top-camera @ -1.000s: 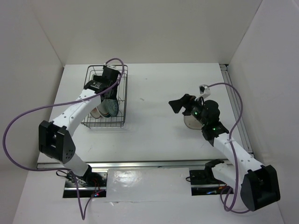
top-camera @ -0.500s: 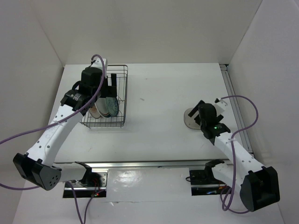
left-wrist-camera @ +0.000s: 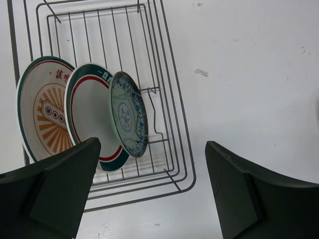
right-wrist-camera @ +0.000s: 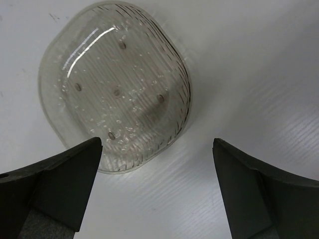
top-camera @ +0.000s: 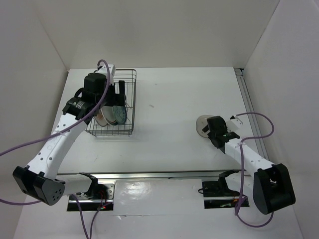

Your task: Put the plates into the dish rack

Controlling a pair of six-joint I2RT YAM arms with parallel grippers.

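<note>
Left jaws opened above dish rack (left-wrist-camera: pixel 124 45) — right jaws lowered over clear plate (right-wrist-camera: pixel 114 89).

Left jaws rose off dish rack (left-wrist-camera: pixel 124 45); right jaws neared plate (right-wrist-camera: pixel 114 89).

Dark wire dish rack (left-wrist-camera: pixel 175 130) holds three plates upright in row: white orange-sunburst plate (left-wrist-camera: pixel 42 107), white green-rimmed plate (left-wrist-camera: pixel 92 117), smaller blue-patterned plate (left-wrist-camera: pixel 128 115). Fourth, translucent ribbed plate (right-wrist-camera: pixel 117 84), lies flat, well apart, on my right.

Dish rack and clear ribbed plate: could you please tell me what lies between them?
Only bare white table, seen in the top external view, separates the dish rack and the clear ribbed plate.
</note>
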